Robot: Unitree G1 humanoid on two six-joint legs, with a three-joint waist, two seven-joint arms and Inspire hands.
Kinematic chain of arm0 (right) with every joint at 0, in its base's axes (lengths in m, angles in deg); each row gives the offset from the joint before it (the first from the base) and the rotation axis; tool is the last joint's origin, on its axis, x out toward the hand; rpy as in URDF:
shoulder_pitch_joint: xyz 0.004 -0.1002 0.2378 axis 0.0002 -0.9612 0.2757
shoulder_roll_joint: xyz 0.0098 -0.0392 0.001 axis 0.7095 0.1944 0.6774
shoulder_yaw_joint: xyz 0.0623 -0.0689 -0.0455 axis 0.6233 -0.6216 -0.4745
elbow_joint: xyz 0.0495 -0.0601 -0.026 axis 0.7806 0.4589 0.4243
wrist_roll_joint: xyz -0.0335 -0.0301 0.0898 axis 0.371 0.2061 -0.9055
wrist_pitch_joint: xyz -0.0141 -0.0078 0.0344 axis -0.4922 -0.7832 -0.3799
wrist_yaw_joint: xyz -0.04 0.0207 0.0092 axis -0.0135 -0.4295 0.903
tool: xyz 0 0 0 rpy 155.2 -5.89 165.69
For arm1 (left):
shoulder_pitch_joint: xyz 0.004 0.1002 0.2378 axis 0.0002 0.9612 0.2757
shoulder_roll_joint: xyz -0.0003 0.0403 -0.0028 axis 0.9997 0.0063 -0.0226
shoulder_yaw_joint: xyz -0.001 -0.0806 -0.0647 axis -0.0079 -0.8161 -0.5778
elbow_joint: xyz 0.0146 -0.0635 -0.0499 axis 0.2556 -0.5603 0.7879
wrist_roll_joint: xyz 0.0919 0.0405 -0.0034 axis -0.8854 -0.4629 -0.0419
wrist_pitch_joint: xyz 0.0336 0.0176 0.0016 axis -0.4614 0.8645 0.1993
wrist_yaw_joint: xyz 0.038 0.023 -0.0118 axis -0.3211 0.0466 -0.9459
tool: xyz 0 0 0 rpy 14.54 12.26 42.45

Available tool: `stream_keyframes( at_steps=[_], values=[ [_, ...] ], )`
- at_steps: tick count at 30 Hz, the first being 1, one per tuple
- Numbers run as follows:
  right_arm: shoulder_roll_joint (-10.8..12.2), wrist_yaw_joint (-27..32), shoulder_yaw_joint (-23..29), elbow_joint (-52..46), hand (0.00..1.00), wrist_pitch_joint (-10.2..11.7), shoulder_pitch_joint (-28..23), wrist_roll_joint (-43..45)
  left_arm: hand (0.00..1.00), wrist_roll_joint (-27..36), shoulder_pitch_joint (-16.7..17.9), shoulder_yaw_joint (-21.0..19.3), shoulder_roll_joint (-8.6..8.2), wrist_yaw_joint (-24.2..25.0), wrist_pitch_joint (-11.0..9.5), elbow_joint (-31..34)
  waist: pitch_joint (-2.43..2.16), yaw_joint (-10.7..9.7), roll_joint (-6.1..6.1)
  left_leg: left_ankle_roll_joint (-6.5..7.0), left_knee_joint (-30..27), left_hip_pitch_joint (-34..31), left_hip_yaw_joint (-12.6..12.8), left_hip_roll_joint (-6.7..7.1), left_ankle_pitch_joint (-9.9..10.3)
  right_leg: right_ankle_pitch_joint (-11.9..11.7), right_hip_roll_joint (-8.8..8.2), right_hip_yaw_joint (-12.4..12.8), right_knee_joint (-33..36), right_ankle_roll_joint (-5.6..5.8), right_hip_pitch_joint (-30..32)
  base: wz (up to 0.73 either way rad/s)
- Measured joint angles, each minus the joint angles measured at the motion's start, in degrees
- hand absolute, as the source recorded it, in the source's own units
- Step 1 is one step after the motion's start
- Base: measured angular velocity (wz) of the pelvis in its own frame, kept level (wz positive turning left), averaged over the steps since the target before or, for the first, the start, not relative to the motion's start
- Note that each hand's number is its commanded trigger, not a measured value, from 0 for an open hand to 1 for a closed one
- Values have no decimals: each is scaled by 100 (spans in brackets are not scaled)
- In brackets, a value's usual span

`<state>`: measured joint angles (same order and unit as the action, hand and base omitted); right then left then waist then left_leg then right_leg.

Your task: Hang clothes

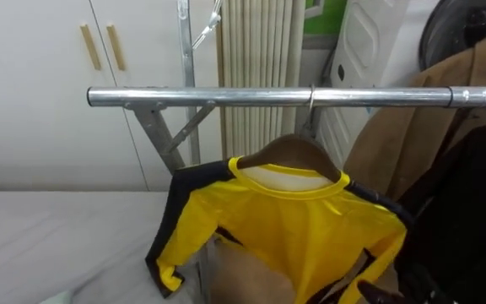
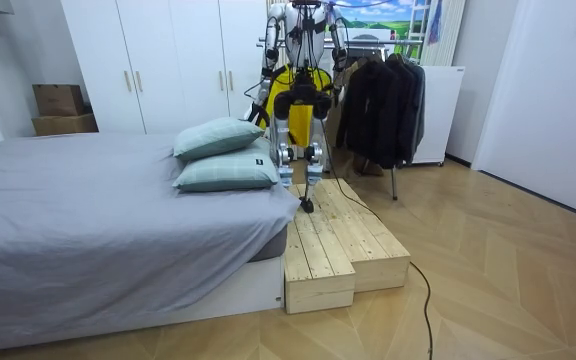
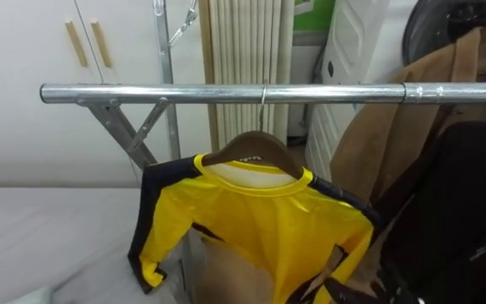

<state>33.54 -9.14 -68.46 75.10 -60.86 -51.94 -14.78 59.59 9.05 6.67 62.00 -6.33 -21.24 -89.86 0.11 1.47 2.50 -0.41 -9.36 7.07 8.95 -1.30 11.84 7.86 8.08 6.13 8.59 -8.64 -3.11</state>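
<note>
My right hand shows dark below the yellow shirt, gripper open; the shirt hangs by its wooden hanger from the rail beside the grey bed, before white wardrobes.

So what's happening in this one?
The robot stands on a wooden platform beside the bed, facing a metal clothes rail. A yellow shirt on a wooden hanger hangs there, its hook over the rail, next to a brown garment and dark clothes. In the room view the robot's arms appear lowered at its sides.
</note>
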Motion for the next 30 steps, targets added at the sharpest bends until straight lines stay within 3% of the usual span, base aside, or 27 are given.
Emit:
stream_keyframes(
  at_steps=[3,11,15,21,30],
  values=[
    [88,-171,165,942,0,3,-164,-28,0,11,45,-124,2,25,-70,-40,3,-132,-22,-7,3,64,11,0,12,22,1,-1,-2,-10,-65,-2],
    [189,-699,247,2158,0,-94,-436,117,0,162,36,-188,-1,83,-91,-78,9,-280,-28,-8,3,108,-9,-5,13,21,23,61,21,-14,-77,-4],
    [343,-935,243,2400,0,-120,-540,346,0,214,-11,-196,-10,168,-98,-210,27,-292,-49,-8,1,115,35,-7,14,35,33,135,13,-19,-65,-8],
    [411,-1049,244,2635,0,-251,-597,824,0,209,4,-181,-54,181,-38,-246,-30,-351,-109,-8,-1,52,22,0,15,34,31,139,33,-21,4,0],
    [393,-693,246,2866,0,-313,-475,1597,0,91,20,-115,-163,321,125,-257,-6,-421,-144,-8,30,76,23,-2,15,30,30,142,29,-25,-24,0]
  ],
)
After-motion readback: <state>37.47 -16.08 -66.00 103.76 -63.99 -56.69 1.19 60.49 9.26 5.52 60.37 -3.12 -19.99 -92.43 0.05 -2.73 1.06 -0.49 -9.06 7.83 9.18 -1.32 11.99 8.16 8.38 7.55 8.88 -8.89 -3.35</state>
